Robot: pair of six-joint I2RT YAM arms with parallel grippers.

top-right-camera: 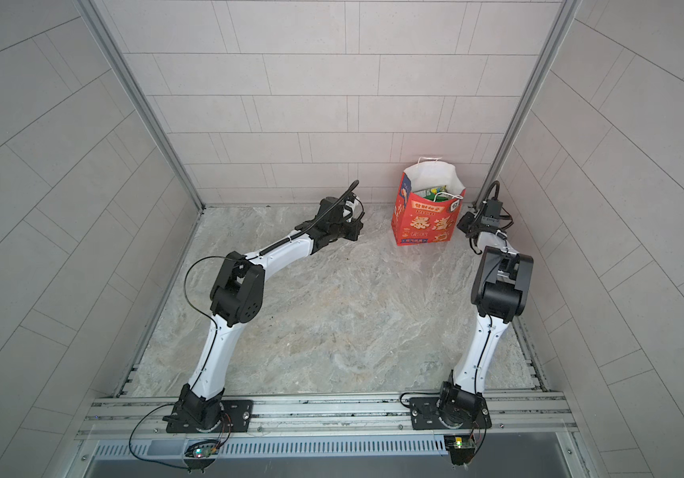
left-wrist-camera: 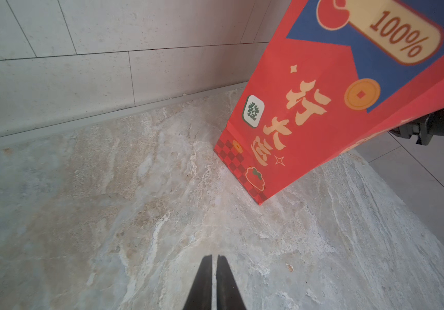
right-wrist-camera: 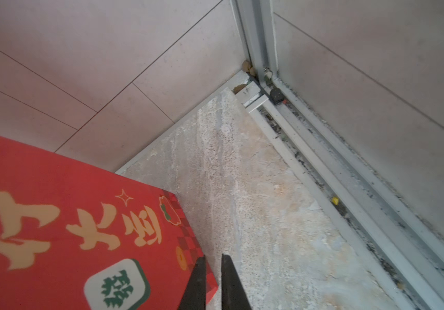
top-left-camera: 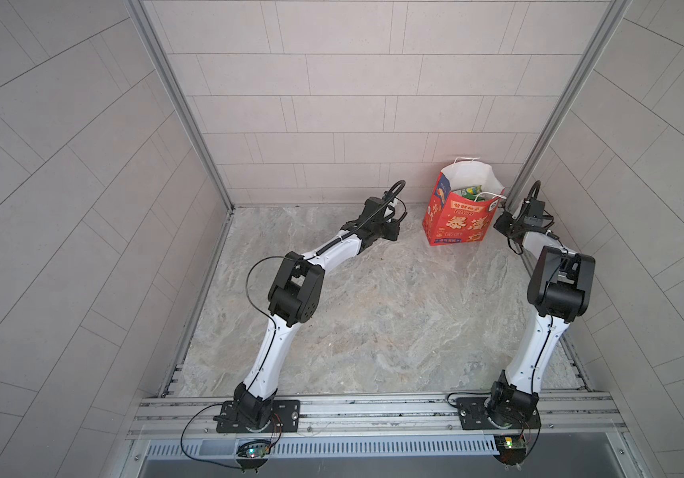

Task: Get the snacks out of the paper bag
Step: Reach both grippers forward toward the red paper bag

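red, gold-lettered paper bag (top-left-camera: pixel 460 215) upright on bench (top-left-camera: pixel 373 314), green and yellow snacks (top-left-camera: pixel 469 192) inside its white-lined mouth. left claw (left-wrist-camera: pixel 214 258) and right claw (right-wrist-camera: pixel 213 257) pressed almost together, empty.

The paper bag (top-left-camera: pixel 458 221) is red with gold characters and a blue panel; the table (top-left-camera: pixel 373 323) is grey-beige marbled.

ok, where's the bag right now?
In both top views the bag stands upright at the far right corner of the table, right gripper close beside it.
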